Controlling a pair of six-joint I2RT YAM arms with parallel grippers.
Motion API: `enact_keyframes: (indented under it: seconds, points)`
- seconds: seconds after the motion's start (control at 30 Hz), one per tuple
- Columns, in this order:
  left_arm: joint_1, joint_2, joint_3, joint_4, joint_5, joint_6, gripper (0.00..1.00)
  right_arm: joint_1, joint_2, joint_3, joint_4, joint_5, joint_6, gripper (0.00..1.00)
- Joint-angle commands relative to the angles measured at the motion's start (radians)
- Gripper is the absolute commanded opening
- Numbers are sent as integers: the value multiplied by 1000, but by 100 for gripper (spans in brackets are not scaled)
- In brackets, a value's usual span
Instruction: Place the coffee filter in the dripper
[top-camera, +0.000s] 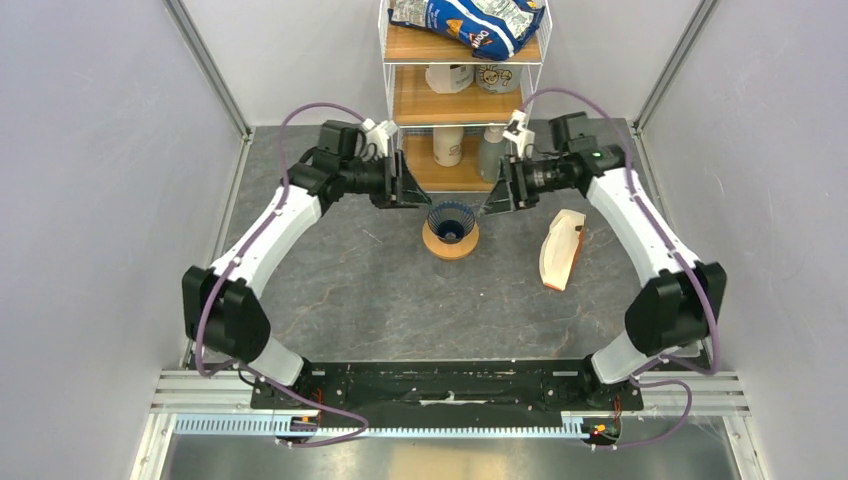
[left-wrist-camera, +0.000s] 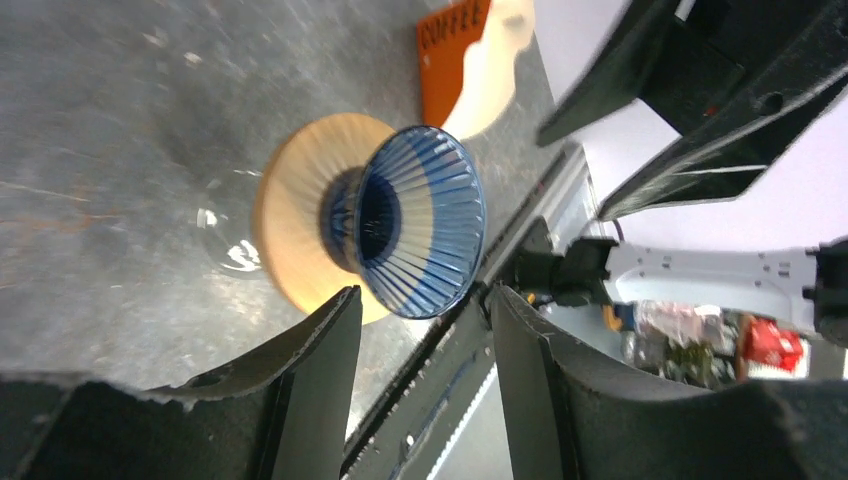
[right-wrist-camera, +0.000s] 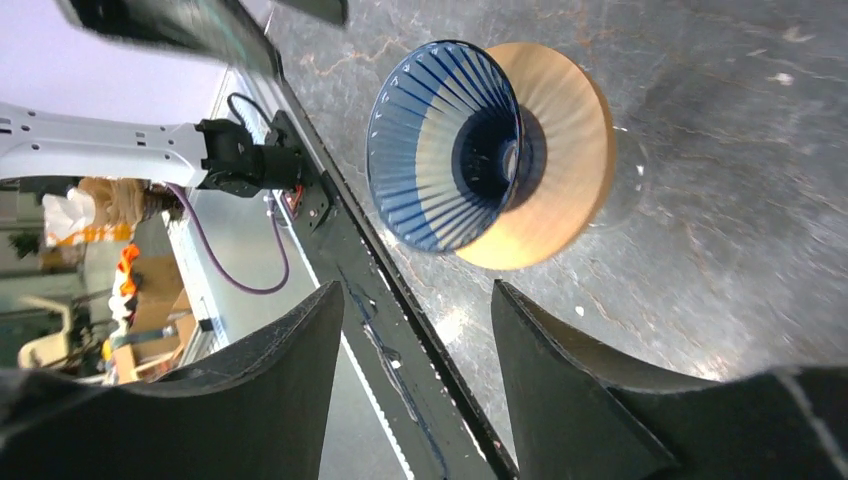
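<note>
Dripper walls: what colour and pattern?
The dripper is dark blue with radial ribs; clearest in right wrist view.

Grey marbled bench (top-camera: 380, 300)
A glass beaker (left-wrist-camera: 225, 240), bearing a tan ring (top-camera: 450, 245) and the dripper (top-camera: 451, 220), stands centre-far; a coffee-filter pack (top-camera: 561, 250) lies to its right, apart.

Left arm (top-camera: 268, 232) is reaching fwd from its base, elbow sticking out to the left, forearm angling inward. Right arm (top-camera: 640, 228) is mirroring it, elbow out to the right. Wrists are turning in toward each other, close but apart. Left gripper (top-camera: 412, 190) is hanging w/ jaws spread wide. Right gripper (top-camera: 497, 196) is facing it, jaws also gaping.
</note>
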Motion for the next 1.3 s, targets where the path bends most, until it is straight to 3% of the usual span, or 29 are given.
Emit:
enact_keyframes:
  seconds: [0.0, 0.17, 0.23, 0.33, 0.47, 0.6, 0.87, 1.27]
  points:
    - [80, -148, -28, 63, -82, 19, 58, -90, -137, 60, -146, 49, -97, 63]
    - [91, -272, -56, 65, -250, 97, 59, -117, -290, 32, -248, 488, -111, 57]
    - [91, -302, -70, 61, -269, 98, 59, -116, -374, -26, -225, 649, -68, 48]
    - [91, -325, -100, 56, -280, 87, 59, -103, -476, -110, -213, 798, -15, 43]
    - [91, -341, -130, 57, -286, 71, 59, -30, -530, -198, -205, 916, 26, 35]
    - [90, -353, -134, 55, -294, 68, 60, 41, -484, -236, -184, 1058, 91, 27]
    - [91, -400, -159, 43, -325, 62, 60, 170, -349, -210, -165, 1294, 248, 26]
    - [90, -411, -165, 58, -321, 66, 60, 181, -253, -281, -112, 1379, 339, 26]
